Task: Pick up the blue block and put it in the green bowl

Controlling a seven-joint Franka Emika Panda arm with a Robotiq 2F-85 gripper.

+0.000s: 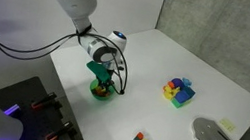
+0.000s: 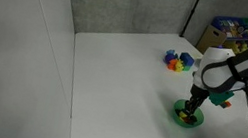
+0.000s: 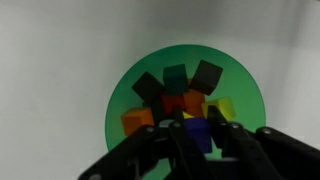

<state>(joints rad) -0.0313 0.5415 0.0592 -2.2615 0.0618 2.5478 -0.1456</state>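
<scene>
Claw (image 2: 192,108) low over green bowl (image 3: 118,100), grip unclear, blue block (image 3: 200,134) among coloured cubes (image 3: 178,80) seen only from the wrist

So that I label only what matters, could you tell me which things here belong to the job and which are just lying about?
Part of the job:
blue block
green bowl
gripper

Just lying about:
multicoloured block pile
small red and orange cubes
other cubes in the bowl
</scene>
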